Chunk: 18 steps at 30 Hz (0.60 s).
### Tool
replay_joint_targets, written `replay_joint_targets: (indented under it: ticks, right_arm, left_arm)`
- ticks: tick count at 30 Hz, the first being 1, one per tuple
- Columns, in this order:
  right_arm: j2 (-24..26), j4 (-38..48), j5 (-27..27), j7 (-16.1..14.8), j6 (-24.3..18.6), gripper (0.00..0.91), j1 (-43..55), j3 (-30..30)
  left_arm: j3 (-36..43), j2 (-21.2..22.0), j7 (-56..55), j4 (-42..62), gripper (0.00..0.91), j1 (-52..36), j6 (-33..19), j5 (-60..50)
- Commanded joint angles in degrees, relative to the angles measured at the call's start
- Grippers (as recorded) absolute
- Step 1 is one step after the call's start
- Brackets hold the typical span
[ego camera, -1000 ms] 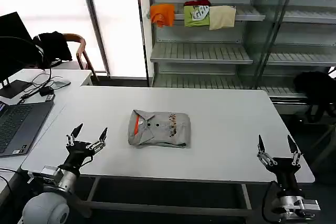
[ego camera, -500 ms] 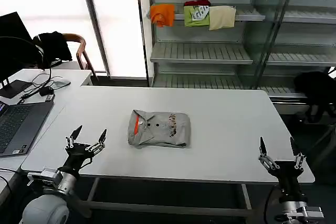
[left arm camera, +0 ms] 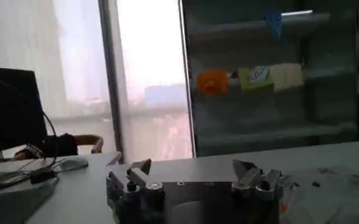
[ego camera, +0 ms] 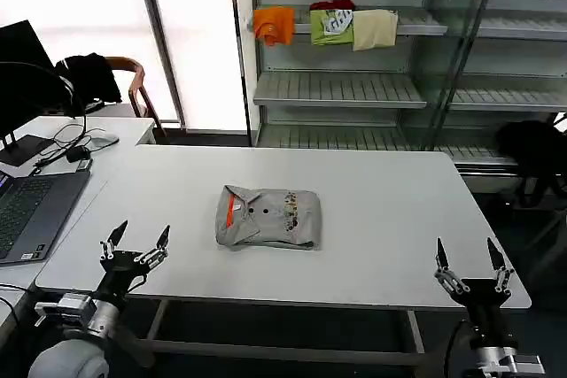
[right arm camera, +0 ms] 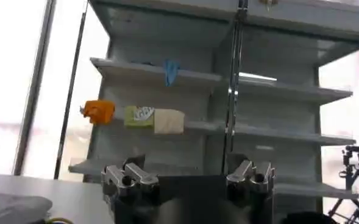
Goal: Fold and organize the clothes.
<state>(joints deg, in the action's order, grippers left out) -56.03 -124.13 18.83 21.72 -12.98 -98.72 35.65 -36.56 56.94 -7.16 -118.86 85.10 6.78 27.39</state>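
The grey collared shirt lies folded at the middle of the white tabletop, orange-red label showing. The left tool hangs at the near left edge, fingers apart and holding nothing. The right tool hangs at the near right corner, likewise spread. Behind, a shelf carries what look like orange, green and cream folded garments.

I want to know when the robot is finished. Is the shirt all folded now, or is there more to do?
Folding looks done: the shirt lies in a neat rectangle, collar showing, in the middle of the table. Nothing is in hand: the left gripper and right gripper hover at the table's near edge, jaws open, both apart from the shirt. Probably left: putting it away, perhaps on the shelf with the other folded clothes.
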Motion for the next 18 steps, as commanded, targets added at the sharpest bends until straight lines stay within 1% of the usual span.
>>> replay_joint_targets:
  ticks: [1, 8, 18]
  right_arm:
    - [0.4, 0.2, 0.2, 0.0, 0.0, 0.907, -0.6, 0.1]
    - [0.4, -0.4, 0.3, -0.4, 0.2, 0.907, -1.0, 0.0]
    - [0.3, -3.2, 0.3, -0.6, 0.6, 0.907, -4.3, 1.7]
  left_arm:
    - [-4.6, 1.1, -0.1, -0.9, 0.907, 6.4, -0.4, 0.1]
    - [-5.0, 2.0, 0.2, -1.7, 0.907, 7.4, -1.1, 1.6]
    - [-4.7, 2.2, 0.9, -2.9, 0.907, 7.3, -1.3, 1.5]
